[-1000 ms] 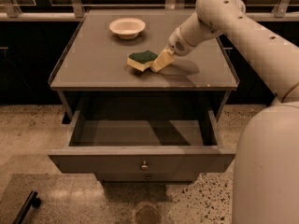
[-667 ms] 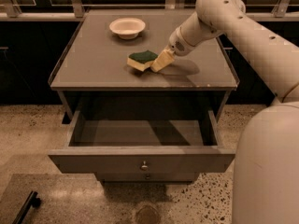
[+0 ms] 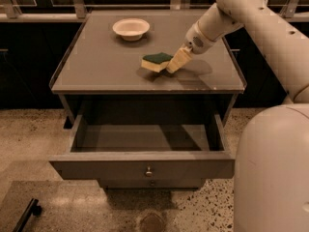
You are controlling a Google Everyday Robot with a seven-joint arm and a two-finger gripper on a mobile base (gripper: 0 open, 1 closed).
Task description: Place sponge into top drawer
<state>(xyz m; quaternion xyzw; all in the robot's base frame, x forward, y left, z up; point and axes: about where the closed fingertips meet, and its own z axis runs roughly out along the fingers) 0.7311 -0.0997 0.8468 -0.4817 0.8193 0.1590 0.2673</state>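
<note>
The sponge (image 3: 155, 61), pale yellow with a dark green top, is at the middle of the cabinet top, tilted and just off the surface. My gripper (image 3: 175, 62) comes in from the right and is shut on the sponge's right end. The top drawer (image 3: 96, 167) is pulled wide open below the cabinet top. Its front panel carries a small round knob (image 3: 148, 171). Nothing shows on the drawer floor. The sponge is behind and above the drawer opening.
A white bowl (image 3: 131, 28) stands at the back of the cabinet top (image 3: 96, 66). The lower drawer front with its knob (image 3: 152, 182) shows just under the open drawer. My arm and body fill the right side. A dark handle (image 3: 26, 214) lies on the floor, lower left.
My gripper and the sponge have moved together a little to the right, and the sponge now sits tilted. The bowl and the drawer have not moved.
</note>
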